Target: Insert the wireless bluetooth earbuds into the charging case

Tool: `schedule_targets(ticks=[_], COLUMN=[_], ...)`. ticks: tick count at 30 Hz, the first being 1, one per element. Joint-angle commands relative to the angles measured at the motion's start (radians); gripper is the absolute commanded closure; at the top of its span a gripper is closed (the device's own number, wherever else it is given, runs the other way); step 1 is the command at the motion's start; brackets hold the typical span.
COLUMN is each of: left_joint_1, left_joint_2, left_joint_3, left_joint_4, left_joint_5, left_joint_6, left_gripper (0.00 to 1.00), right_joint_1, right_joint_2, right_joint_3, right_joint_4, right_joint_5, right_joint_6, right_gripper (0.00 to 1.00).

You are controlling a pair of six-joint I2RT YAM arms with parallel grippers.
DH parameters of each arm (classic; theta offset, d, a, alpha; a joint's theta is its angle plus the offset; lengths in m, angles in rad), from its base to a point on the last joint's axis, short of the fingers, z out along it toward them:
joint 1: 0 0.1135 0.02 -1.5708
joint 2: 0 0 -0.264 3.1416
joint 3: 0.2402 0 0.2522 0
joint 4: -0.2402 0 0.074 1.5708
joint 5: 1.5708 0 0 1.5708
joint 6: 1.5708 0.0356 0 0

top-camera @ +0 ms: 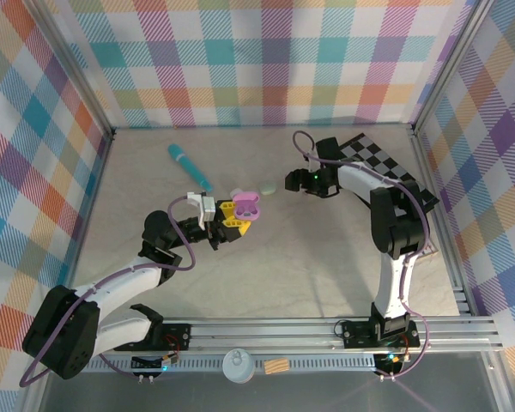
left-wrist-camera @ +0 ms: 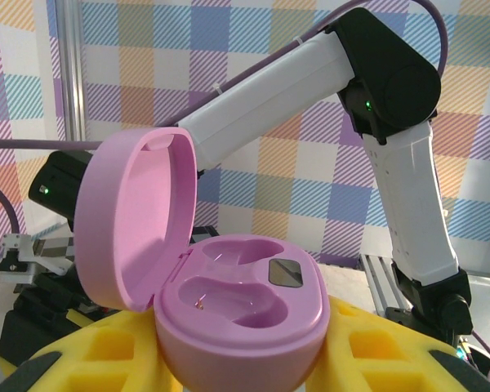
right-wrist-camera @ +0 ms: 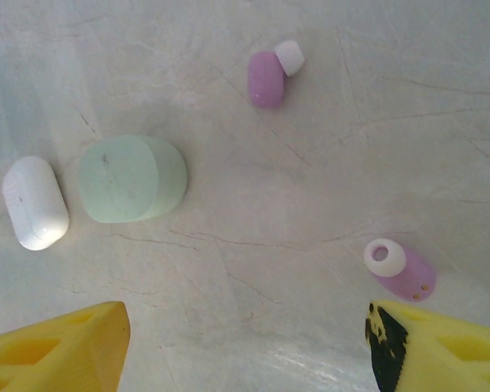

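Right wrist view: a small purple plastic earbud (right-wrist-camera: 398,268) lies near one finger of the spread-open right hand (right-wrist-camera: 245,359); the left hand (top-camera: 231,221) grips the open pink pebble-shaped case (left-wrist-camera: 245,314)

We count two purple earbuds (right-wrist-camera: 269,78) on the surface (right-wrist-camera: 310,180), each with one pale tip. There are three cases: one purple case (left-wrist-camera: 245,327), open, with two hollows (left-wrist-camera: 229,300) inside it, one pale green case (right-wrist-camera: 132,179) and one white case (right-wrist-camera: 34,202), alongside one teal stick (top-camera: 189,166) and one checkered board (top-camera: 373,154). We also count two arms (top-camera: 386,215), each ending in one tool, the left tool (top-camera: 239,216) and the right tool (top-camera: 287,183), and each tool has two yellow fingers (right-wrist-camera: 53,347).
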Motion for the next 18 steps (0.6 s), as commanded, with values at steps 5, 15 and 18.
schedule_targets(ticks=[5,15,18], left_joint_1=[0.010,0.013,0.012], left_joint_2=[-0.004,-0.028,-0.025], left_joint_3=[0.009,0.015,0.020], left_joint_4=[0.060,0.000,-0.010], left_joint_5=[0.026,0.025,0.027], left_joint_6=[-0.005,0.021,0.022], left_gripper=[0.68,0.67,0.68], right_joint_1=[-0.004,-0.011,-0.013], right_joint_2=[0.016,0.088,0.100], right_joint_3=[0.027,0.087,0.103], right_joint_4=[0.022,0.005,-0.002], right_joint_5=[0.010,0.008,0.016], right_joint_6=[0.030,0.020,0.013], right_gripper=[0.24,0.24,0.24])
